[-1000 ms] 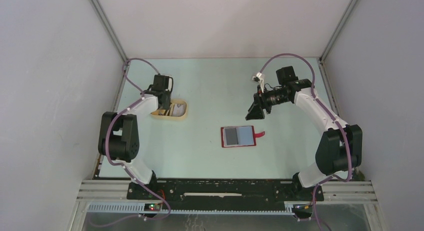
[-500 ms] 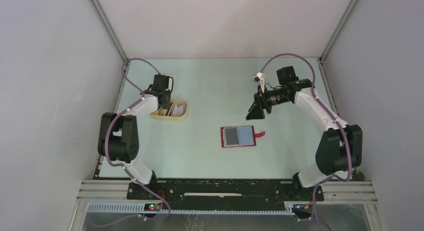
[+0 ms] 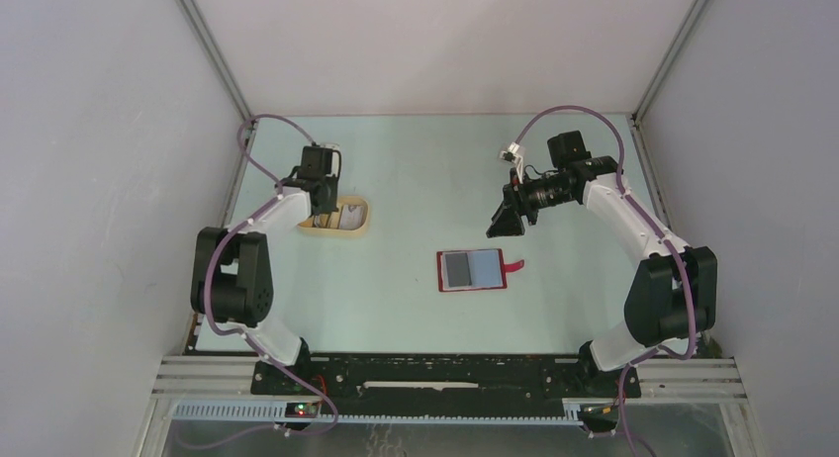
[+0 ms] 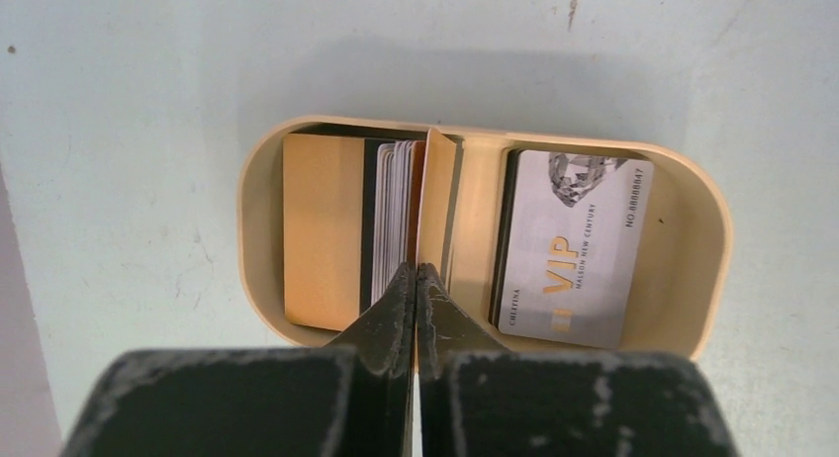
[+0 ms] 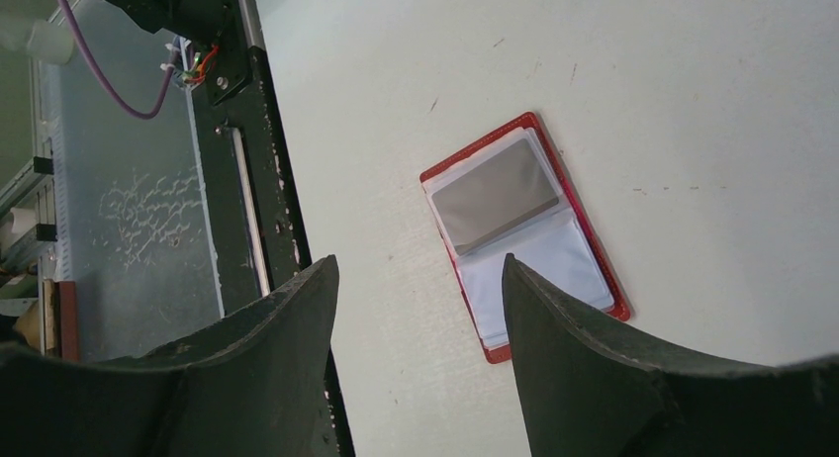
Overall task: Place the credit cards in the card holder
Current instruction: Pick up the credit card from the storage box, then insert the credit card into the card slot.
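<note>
The red card holder (image 3: 473, 270) lies open on the table, its grey and pale-blue pockets showing, also in the right wrist view (image 5: 519, 229). The credit cards sit in a tan oval tray (image 3: 358, 229). A golden-brown card (image 4: 322, 229) lies flat on the left beside several cards on edge, and a grey VIP card (image 4: 574, 244) lies on the right. My left gripper (image 4: 417, 269) reaches into the tray, shut on a thin golden card (image 4: 438, 200) standing on edge. My right gripper (image 5: 420, 259) hangs open above the table, behind the holder, with nothing in it.
The tray's rim (image 4: 712, 239) rings the cards near the left wall. A black and metal rail (image 3: 445, 373) runs along the near edge. White walls close in the back and both sides.
My left gripper's jaws have closed over the tray onto the upright card's edge. The right arm and the card holder have not moved.
</note>
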Available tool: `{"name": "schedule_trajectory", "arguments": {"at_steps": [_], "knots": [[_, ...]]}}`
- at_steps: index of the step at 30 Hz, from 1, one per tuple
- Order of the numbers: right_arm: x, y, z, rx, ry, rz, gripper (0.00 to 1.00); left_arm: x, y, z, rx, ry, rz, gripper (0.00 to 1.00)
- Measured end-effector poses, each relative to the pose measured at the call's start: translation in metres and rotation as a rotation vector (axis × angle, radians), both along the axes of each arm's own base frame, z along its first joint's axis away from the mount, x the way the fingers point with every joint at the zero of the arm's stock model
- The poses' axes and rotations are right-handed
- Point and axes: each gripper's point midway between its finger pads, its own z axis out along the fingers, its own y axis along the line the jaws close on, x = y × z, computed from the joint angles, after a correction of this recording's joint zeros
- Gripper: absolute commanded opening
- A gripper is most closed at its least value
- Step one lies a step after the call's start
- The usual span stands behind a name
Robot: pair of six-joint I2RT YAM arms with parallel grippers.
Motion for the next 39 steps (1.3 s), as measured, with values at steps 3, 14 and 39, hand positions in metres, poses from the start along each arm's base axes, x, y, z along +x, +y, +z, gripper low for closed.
{"name": "schedule_trajectory", "arguments": {"at_steps": [3,14,39], "knots": [[0.000,0.000,0.000,0.000,-0.002,0.002,0.70,0.000,-0.004,0.004,-0.027,-0.009,-0.004,0.00],[0.000,0.000,0.000,0.000,-0.009,0.007,0.70,-0.002,-0.014,0.037,-0.106,-0.094,-0.002,0.00],[-0.014,0.031,0.016,0.122,0.083,0.048,0.68,-0.100,-0.196,0.109,-0.981,-0.408,-0.453,0.00]]}}
